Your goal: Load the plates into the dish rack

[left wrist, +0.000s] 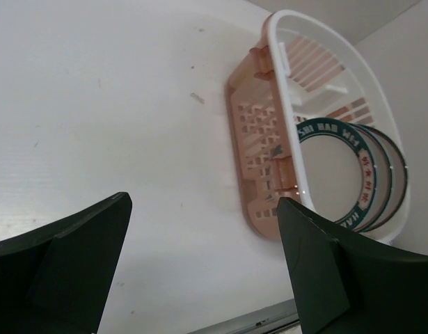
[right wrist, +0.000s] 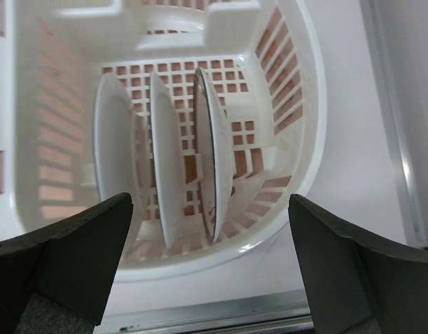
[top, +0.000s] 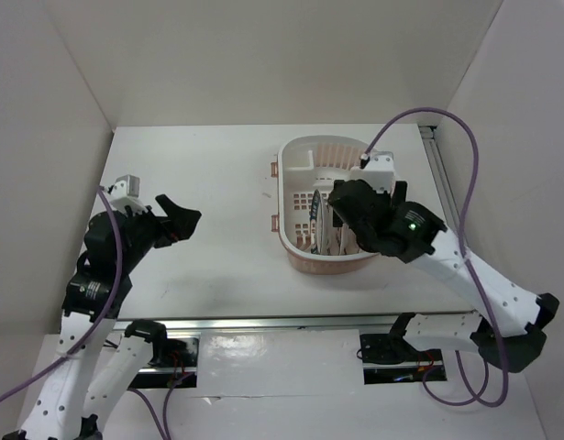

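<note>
The pale pink dish rack [top: 300, 170] stands right of centre on the table; it also shows in the left wrist view [left wrist: 259, 139] and in the right wrist view [right wrist: 297, 83]. Three white plates stand on edge inside it, side by side: left [right wrist: 111, 149], middle [right wrist: 165, 149], right [right wrist: 212, 156]. The teal-rimmed plate [left wrist: 332, 132] faces the left wrist camera, with the others behind it. My right gripper [top: 341, 203] is open and empty, above the rack. My left gripper [top: 181, 220] is open and empty, well left of the rack.
A metal rail [top: 263, 323] runs along the table's near edge. White walls enclose the table at the left, back and right. A track [top: 439, 174] lies along the right edge.
</note>
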